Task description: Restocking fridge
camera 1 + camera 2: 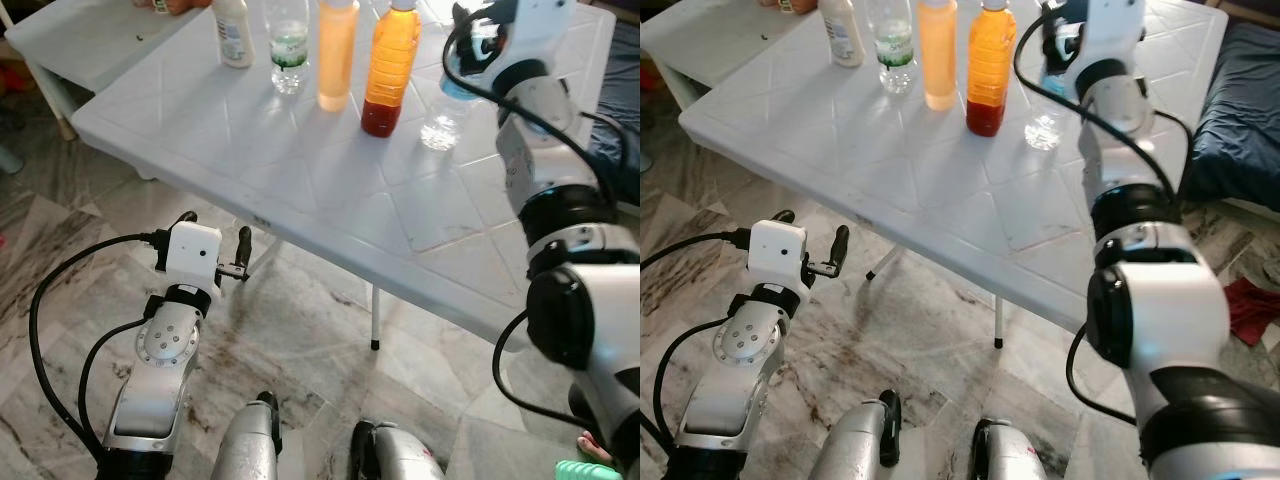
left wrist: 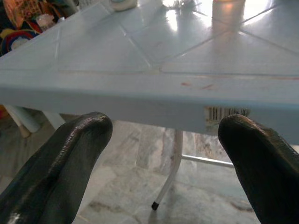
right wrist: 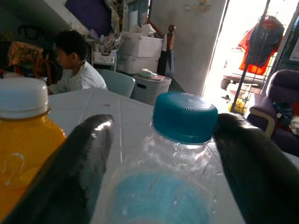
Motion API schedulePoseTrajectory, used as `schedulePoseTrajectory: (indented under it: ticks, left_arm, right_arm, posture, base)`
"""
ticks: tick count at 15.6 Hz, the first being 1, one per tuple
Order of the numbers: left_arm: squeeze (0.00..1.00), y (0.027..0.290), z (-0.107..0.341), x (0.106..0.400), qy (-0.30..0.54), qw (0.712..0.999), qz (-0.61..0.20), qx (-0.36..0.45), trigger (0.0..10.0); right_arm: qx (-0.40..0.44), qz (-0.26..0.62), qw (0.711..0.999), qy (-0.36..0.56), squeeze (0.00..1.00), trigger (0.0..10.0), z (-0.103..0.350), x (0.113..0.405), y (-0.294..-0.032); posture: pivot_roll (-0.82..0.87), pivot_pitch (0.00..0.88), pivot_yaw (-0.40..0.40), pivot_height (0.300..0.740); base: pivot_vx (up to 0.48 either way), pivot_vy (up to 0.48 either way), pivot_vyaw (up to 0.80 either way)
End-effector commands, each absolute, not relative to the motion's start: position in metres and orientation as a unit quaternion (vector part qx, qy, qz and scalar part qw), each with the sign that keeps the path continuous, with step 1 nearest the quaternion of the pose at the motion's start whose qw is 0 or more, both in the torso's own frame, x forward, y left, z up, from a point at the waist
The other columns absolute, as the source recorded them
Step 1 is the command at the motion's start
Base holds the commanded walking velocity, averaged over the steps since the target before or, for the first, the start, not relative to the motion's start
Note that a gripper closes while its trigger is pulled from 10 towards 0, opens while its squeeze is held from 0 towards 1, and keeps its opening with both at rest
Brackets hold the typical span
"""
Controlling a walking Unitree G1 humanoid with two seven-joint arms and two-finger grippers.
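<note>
1. Bottles stand in a row on the far part of the white plastic table (image 1: 330, 190); the clear water bottle with a teal cap (image 3: 184, 116) is the rightmost of the row.
2. Right gripper (image 3: 161, 154): raised over the far right of the table, its two black fingers (image 3: 79, 163) spread apart, one on each side of the water bottle's neck. The right wrist view shows a gap between the left finger and the bottle, but none between the right finger and the cap; contact cannot be confirmed.
3. Water bottle body (image 1: 440, 118): upright on the table top, partly hidden behind the right arm.
4. Just left of the water bottle stands an orange juice bottle with a white cap (image 1: 390, 70), its lower part dark red.
5. Next to the left: a pale orange bottle (image 1: 336, 55), then a clear bottle with a green label (image 1: 288, 50), then a white bottle (image 1: 232, 35). All are upright.
6. Left gripper (image 1: 215, 235): held low, in front of the table's near edge, fingers (image 2: 70, 158) open and holding nothing. The left wrist view faces the table edge, where a barcode sticker (image 2: 226, 114) sits, with a table leg (image 2: 168, 172) beneath.
7. Floor (image 1: 300, 350): grey marbled tiles.
8. Background of the right wrist view: a person in a white shirt (image 3: 77, 70) sits beyond the table, near white storage boxes (image 3: 140, 49).
</note>
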State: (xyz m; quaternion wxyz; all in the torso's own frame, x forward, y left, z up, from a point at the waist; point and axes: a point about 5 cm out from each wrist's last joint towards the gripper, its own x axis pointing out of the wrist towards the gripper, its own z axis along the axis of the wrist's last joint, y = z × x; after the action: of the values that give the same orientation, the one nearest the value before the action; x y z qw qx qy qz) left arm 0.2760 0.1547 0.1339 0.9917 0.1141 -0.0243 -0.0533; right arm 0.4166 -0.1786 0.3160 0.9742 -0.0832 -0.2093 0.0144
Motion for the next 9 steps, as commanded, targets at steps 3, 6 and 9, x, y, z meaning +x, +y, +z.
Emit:
schedulePoseTrajectory:
  ticks: [3,6,9]
  left_arm:
    - [0.0,0.1572,0.1381,0.2743,-0.027,0.991,-0.057,0.121,10.0]
    - [0.0,0.155,0.1361,0.2723,-0.023,0.991,-0.056,0.118,10.0]
    - [0.0,0.1545,0.135,0.2718,-0.022,0.992,-0.055,0.115,10.0]
  right_arm:
    - [-0.091,0.01,0.97,-0.226,0.0,0.0,0.3292,0.417,-0.1786]
    - [-0.101,0.006,0.969,-0.225,0.0,0.0,0.3319,0.4179,-0.1781]
    - [-0.11,-0.004,0.968,-0.227,0.0,0.0,0.3341,0.4179,-0.1795]
  posture:
    - [0.27,0.249,0.047,0.74]
    - [0.27,0.247,0.034,0.74]
    - [0.28,0.243,0.029,0.74]
  base:
    - [0.0,0.0,0.0]
    - [0.0,0.0,0.0]
    - [0.0,0.0,0.0]
